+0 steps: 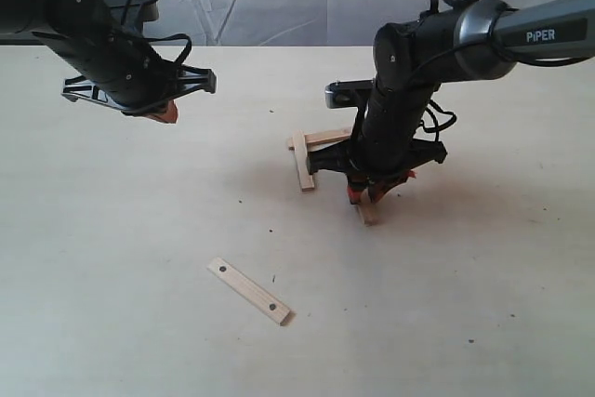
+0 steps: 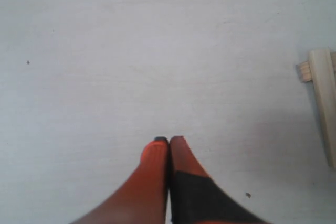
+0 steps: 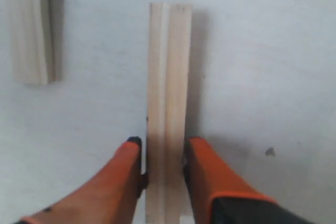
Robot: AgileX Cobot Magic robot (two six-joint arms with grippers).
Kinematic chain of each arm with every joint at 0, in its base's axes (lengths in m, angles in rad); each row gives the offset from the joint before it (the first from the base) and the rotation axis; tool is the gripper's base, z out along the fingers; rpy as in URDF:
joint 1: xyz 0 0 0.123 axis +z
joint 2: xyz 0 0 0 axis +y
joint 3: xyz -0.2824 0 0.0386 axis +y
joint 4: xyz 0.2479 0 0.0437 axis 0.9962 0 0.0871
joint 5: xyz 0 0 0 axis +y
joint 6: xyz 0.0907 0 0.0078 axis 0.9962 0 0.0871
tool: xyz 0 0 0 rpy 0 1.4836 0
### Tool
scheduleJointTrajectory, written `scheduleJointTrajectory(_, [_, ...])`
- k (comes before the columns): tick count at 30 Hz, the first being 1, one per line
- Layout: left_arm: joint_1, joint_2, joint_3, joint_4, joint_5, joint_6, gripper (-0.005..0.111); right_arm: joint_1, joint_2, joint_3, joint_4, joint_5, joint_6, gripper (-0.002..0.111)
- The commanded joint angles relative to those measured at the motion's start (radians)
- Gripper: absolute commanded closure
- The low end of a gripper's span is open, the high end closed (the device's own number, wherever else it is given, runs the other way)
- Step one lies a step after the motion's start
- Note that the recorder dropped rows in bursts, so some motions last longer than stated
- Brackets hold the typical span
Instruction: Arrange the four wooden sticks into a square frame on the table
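Claw on the right [image 3: 163, 153] straddles a pale flat wooden strip [image 3: 168, 77] on the beige matte surface [image 1: 112, 258] beside the two-strip L corner [image 1: 307, 151], likely side three; can't tell if it's pinching. Left claw [image 2: 169, 142] is pressed together, parked far-left. Holed fourth strip [image 1: 249, 291] waits near-left.

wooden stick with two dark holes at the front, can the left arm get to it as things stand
Probably yes. The flat light-wood stick with two holes lies alone on the pale beige table, nothing over or beside it. The left hand hangs above the table, shut and empty; it must open first.
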State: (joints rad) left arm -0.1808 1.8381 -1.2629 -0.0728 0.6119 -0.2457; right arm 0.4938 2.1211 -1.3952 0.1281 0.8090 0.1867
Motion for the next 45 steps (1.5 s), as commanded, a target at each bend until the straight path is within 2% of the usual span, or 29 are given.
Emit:
scheduleJointTrajectory(1, [0.000, -0.011, 0.003, -0.004, -0.006, 0.000, 0.107, -0.003, -0.020, -0.001, 0.005, 0.009, 0.001, 0.062])
scheduleJointTrajectory(8, [0.000, -0.011, 0.003, -0.002, -0.029, 0.000, 0.107, -0.003, -0.075, -0.065, 0.042, 0.030, -0.014, 0.076])
scheduleJointTrajectory(16, [0.000, -0.011, 0.003, -0.002, -0.051, 0.000, 0.107, -0.003, 0.013, -0.065, 0.041, 0.048, -0.033, 0.066])
scheduleJointTrajectory(42, [0.000, -0.011, 0.003, 0.000, -0.056, 0.004, 0.107, -0.005, 0.039, -0.066, 0.028, -0.008, -0.034, 0.066])
scheduleJointTrajectory(44, [0.000, -0.011, 0.003, 0.000, -0.056, 0.004, 0.107, -0.005, 0.052, -0.066, 0.033, 0.005, -0.032, 0.075])
scheduleJointTrajectory(45, [0.000, -0.011, 0.003, 0.000, -0.056, 0.004, 0.107, -0.005, 0.060, -0.066, 0.038, 0.006, -0.032, 0.087])
